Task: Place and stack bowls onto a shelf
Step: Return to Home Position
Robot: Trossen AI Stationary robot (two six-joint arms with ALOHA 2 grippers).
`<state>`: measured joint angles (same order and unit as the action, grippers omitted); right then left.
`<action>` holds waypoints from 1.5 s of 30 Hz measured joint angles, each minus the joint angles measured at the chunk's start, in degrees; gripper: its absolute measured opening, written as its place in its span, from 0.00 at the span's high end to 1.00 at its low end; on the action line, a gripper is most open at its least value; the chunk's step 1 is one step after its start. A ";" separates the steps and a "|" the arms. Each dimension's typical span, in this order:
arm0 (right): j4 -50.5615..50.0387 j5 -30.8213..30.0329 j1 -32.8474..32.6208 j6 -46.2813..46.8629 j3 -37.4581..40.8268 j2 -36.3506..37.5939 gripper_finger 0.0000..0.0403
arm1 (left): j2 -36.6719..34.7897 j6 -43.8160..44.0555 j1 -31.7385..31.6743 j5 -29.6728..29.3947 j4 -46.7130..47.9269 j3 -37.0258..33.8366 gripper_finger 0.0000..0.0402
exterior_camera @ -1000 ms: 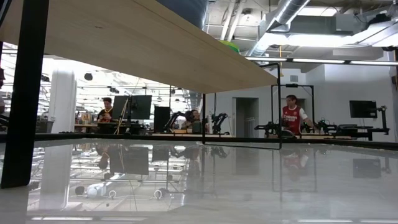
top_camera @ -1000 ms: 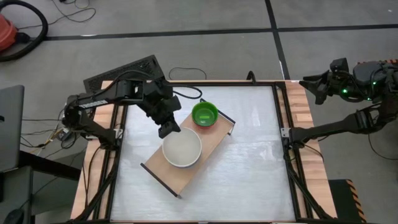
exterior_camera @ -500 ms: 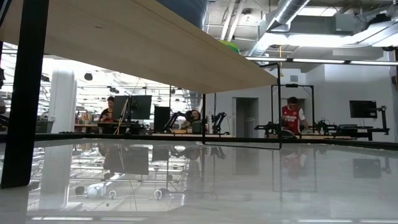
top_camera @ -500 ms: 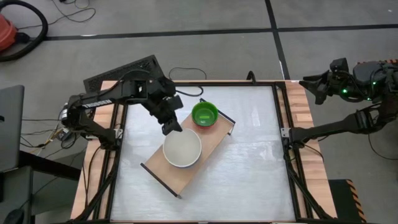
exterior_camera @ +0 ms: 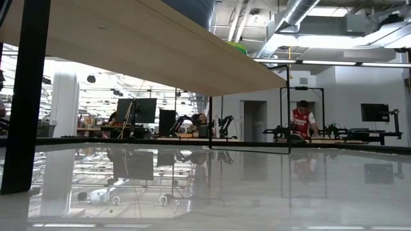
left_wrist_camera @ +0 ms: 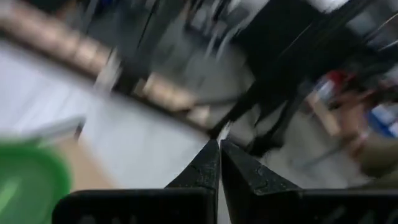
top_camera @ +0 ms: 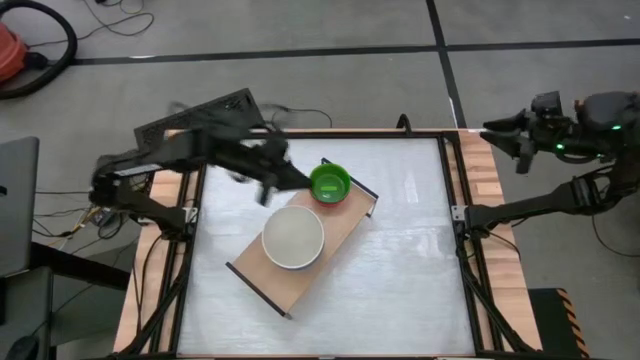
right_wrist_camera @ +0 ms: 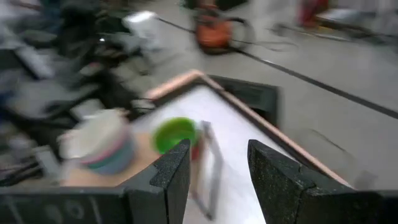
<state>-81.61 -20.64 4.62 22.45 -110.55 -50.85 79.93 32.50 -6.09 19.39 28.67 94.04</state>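
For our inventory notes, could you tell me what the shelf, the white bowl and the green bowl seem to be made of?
Shelf: pale matte board, apparently wood; its thin black end frames look like metal. White bowl and green bowl: probably plastic, given smooth, evenly coloured surfaces.

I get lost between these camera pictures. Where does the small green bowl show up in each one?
High view: the green bowl sits at one end of the shelf, beside the white-topped stack.
Low view: only a green sliver above the shelf's edge.
Left wrist view: a green blur beside the shelf's wood.
Right wrist view: the bowl on the shelf, next to the stack.
Shared landmark: the light-wood shelf.
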 joint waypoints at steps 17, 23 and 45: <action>-1.57 15.01 -0.89 -13.98 -9.75 5.64 0.55 | -22.71 -12.40 2.27 -13.69 -11.02 0.09 1.00; 15.75 17.35 -0.96 -12.44 2.18 22.88 0.55 | -32.66 -18.97 2.30 -23.75 -2.12 -5.75 1.00; 71.14 26.86 2.23 -1.85 79.52 48.83 0.55 | -61.81 -3.55 3.90 -26.72 -52.41 -74.87 1.00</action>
<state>-10.47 6.22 6.86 20.60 -31.03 -2.02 18.12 28.95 -2.19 -7.33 -23.75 19.17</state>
